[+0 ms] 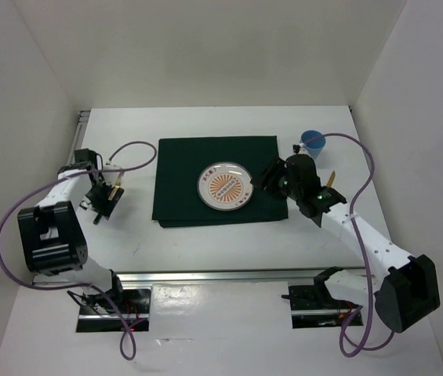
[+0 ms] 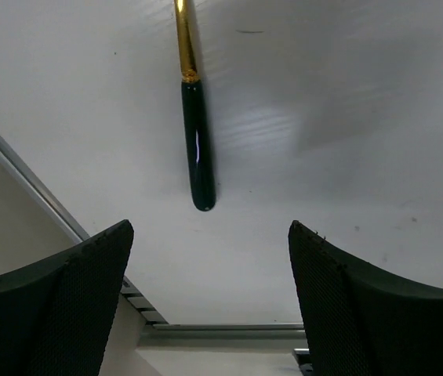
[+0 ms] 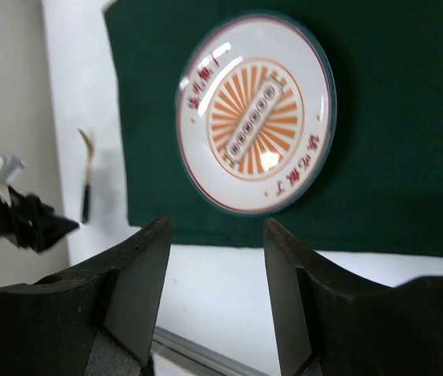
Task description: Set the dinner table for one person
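The orange-sunburst plate lies flat on the dark green cloth. The blue cup stands off its far-right corner. The black-handled gold utensil lies left.

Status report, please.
Left gripper open above green-handled gold utensil. Right gripper open, empty. Round orange-patterned plate on dark green cloth, white dinner table. Nothing blocking.

There is one dark green cloth, one round plate, one blue cup and two gold utensils, the left one possibly a spoon; its head is blurred.
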`<state>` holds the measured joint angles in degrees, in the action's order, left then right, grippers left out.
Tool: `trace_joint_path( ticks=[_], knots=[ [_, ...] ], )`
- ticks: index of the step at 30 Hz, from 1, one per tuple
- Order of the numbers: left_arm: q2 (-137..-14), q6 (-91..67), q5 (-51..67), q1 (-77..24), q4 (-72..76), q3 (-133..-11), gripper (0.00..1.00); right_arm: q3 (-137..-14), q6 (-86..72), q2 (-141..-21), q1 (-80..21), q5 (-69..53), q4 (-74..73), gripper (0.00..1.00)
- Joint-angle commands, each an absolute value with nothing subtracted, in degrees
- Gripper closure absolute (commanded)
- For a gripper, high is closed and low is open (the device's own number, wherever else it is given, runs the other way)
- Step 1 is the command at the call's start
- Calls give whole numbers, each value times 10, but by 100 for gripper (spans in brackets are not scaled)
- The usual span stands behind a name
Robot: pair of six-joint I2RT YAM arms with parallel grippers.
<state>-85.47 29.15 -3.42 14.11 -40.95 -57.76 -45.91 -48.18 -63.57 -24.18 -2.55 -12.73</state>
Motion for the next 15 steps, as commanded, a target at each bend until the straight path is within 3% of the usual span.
trace_joint_path(
  ticks=[1,15],
  knots=[
    [-898,311,-106,148,-358,-601,13,-484,-445,-644,-269,4,-167,42],
    [-1022,310,-46,149,-377,-679,13,-490,-418,-656,-294,26,-160,42]
  ],
)
